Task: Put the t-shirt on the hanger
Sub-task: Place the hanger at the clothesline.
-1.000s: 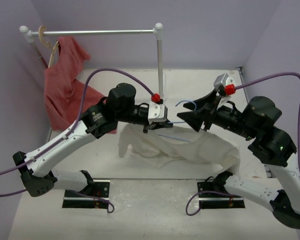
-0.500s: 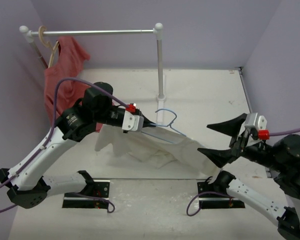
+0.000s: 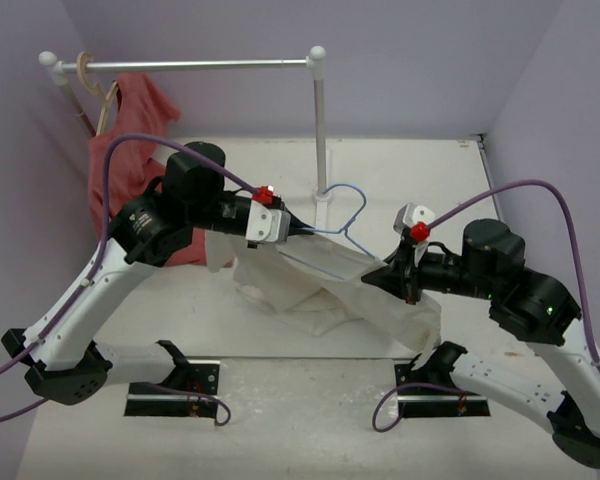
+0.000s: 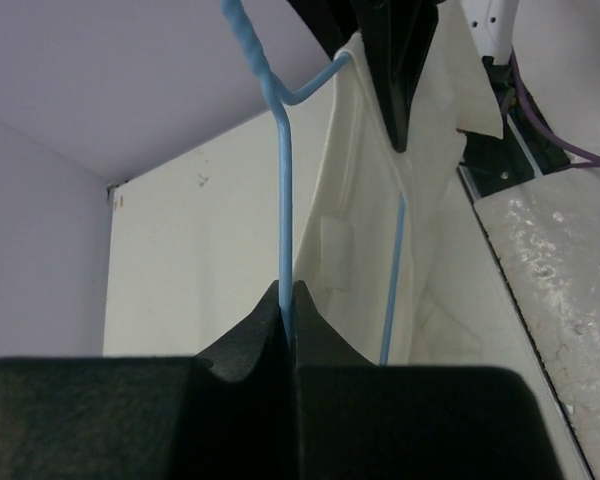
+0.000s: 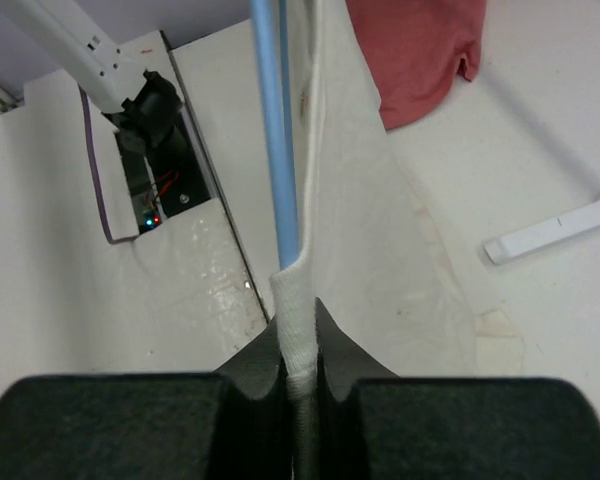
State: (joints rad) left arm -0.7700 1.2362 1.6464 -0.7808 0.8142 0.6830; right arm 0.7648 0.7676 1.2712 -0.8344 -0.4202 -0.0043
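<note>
A robot lab cell: plain lilac walls [image 3: 430, 60] box in a white table [image 3: 410, 170], a clothes rail [image 3: 195, 65] at upper left, arm mounts [image 3: 205, 375] bolted along the bottom

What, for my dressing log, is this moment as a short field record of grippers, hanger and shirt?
hanger: light-blue wire, gripped in two places
t-shirt: white, partly over the hanger, rest trailing onto the table
left gripper: shut on bare hanger wire
right gripper: shut on t-shirt fabric wrapped over the wire
rack: red garment hanging at its left end
</note>
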